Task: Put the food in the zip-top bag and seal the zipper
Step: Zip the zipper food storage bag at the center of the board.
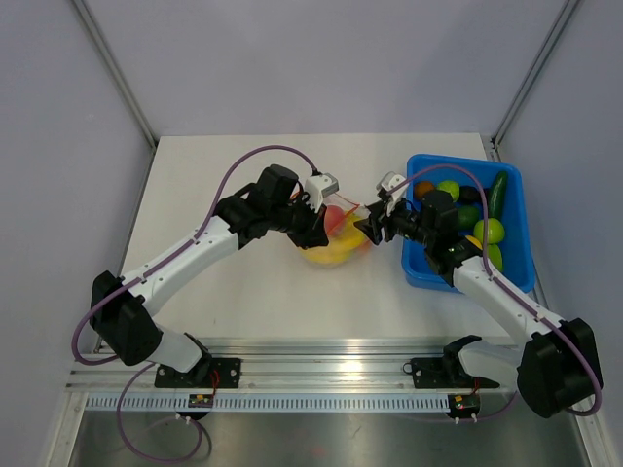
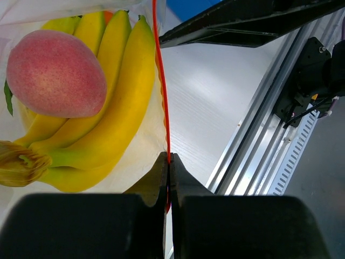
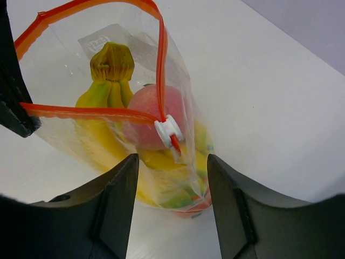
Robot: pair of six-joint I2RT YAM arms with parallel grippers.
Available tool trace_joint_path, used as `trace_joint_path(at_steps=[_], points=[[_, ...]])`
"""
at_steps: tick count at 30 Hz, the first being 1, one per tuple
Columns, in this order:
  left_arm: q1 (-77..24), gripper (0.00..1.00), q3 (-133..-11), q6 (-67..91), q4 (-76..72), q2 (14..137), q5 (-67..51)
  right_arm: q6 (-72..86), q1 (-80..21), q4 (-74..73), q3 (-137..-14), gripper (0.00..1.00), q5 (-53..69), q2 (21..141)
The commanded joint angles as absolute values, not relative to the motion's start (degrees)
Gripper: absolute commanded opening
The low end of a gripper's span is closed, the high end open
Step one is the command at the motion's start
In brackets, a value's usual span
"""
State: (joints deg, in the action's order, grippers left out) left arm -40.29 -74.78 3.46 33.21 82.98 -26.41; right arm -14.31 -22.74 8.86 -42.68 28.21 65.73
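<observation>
While the left hand (image 2: 168, 159) pinches the zipper (image 2: 161, 86), bananas (image 2: 116, 113) lie beside.

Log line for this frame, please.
bag: bananas, peach inside | zipper: open | left jaws: shut on zipper | right jaws: open, facing slider

On the white counter (image 1: 243, 282), the left claw (image 1: 319, 222) and the right claw (image 1: 370, 226) close in from opposite sides on the zip-top bag (image 1: 336, 241), which sits between them near the middle. The left claw is gripping the bag's red zipper; the right claw is still open. Through the clear plastic show yellow bananas (image 1: 343, 255) and a pink-red fruit (image 1: 335, 220) just above them. To the right, beside the right arm, a blue bin (image 1: 421, 274) holds green apples (image 1: 490, 231), a dark cucumber (image 1: 497, 195) and an orange ball (image 1: 425, 188).
</observation>
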Motion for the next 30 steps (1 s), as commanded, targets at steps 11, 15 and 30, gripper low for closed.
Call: trace_joint_path(at_steps=[11, 15, 30], points=[[-40.0, 0.0, -78.7, 2.5, 31.9, 84.3, -29.5, -17.9, -22.6, 11.7, -47.0, 0.34, 37.5, 67.1], [-40.0, 0.0, -79.5, 2.4, 32.3, 84.6, -29.3, -18.9, -22.6, 9.1, -47.6, 0.22, 38.3, 67.7], [-40.0, 0.0, -88.1, -3.8, 39.2, 81.2, -25.5, -19.0, -22.2, 9.2, -46.8, 0.0, 36.8, 67.1]])
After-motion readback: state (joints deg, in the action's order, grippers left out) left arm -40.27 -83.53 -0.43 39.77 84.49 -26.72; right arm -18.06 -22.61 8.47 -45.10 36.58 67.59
